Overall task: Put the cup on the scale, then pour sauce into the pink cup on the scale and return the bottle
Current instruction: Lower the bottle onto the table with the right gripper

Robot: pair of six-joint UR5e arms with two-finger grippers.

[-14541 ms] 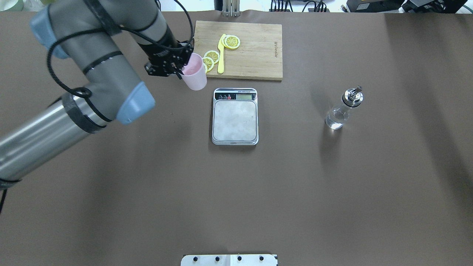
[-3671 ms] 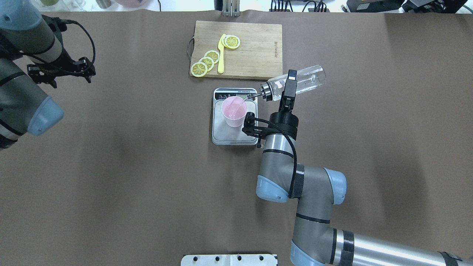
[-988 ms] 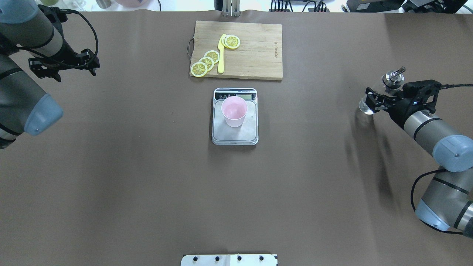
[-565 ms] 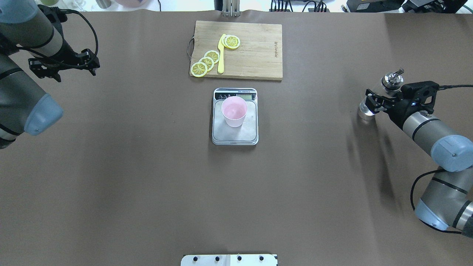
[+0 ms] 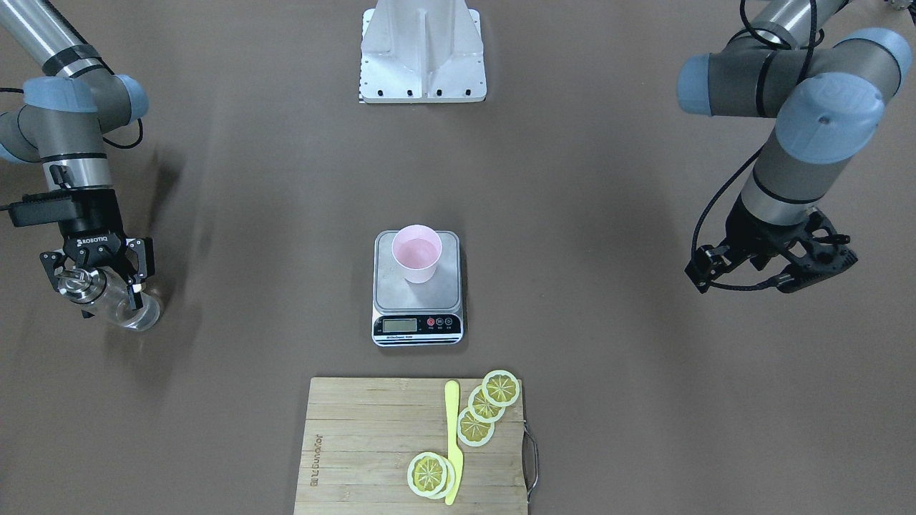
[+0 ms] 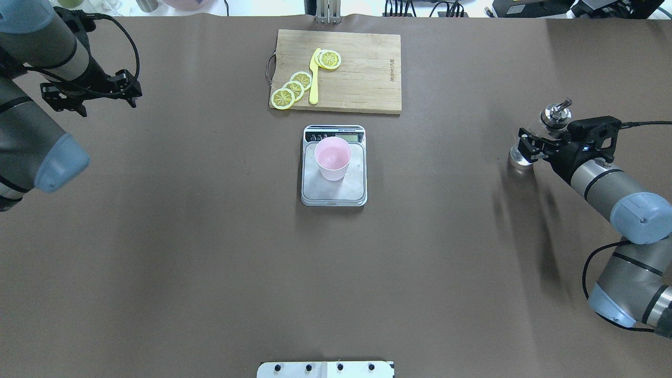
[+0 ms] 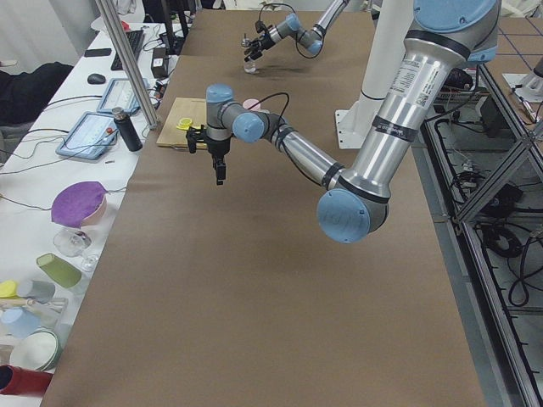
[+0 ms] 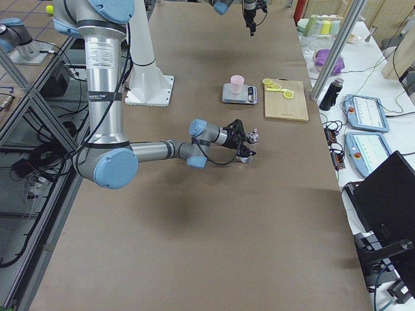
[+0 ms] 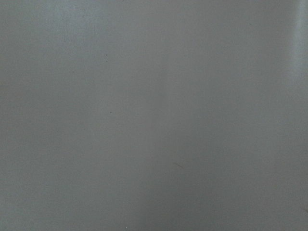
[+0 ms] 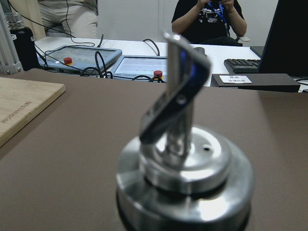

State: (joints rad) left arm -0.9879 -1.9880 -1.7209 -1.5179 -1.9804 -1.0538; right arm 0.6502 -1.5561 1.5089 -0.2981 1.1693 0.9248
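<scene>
The right claw [image 5: 96, 285] reaches in slanting downward at the desk's [image 6: 336, 273] right end, its fingers set against the two sides of the bottle [image 5: 133, 312], clamped on the glass below the metal spout cap. The bottle stands upright with its base at the desk top; whether it rests there or hangs just clear cannot be told. The right wrist camera looks from close by at the shiny cap and its bent spout. Well apart from it, in the middle of the desk, the scale [image 6: 353, 185] lies with its display strip on the side away from the robot, and the pink cup [image 6: 333, 157] stands upright about the middle of its steel plate. Liquid in the cup cannot be made out. Just beyond the scale lies a wooden board [image 6: 362, 73] with lemon slices [image 6: 294, 86] and a yellow knife [image 6: 314, 79] on it. At the far left end the left claw [image 6: 88, 97] hangs over bare desk, fingers spread apart, holding nothing.
</scene>
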